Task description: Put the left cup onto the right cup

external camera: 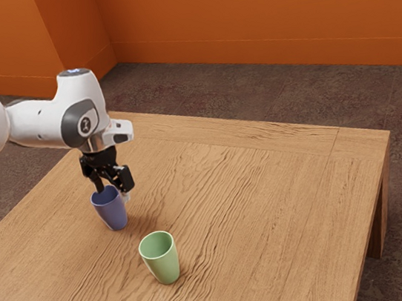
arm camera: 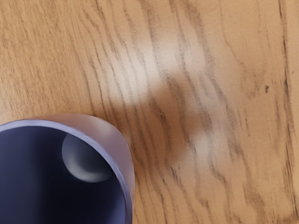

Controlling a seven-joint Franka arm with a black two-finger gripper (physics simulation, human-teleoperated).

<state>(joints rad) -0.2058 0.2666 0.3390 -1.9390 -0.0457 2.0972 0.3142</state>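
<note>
As gripper (external camera: 110,186) reaches for blue cup (external camera: 110,210), green cup (external camera: 160,258)

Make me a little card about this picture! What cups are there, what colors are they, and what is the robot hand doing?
table: wooden
blue cup: standing upright on the table under the gripper, open end up
green cup: standing upright on the table, apart from the blue cup, toward the exterior view's right of it
gripper: open at the blue cup's rim
stacked: not yet, the cups are separate
walls: orange
</note>
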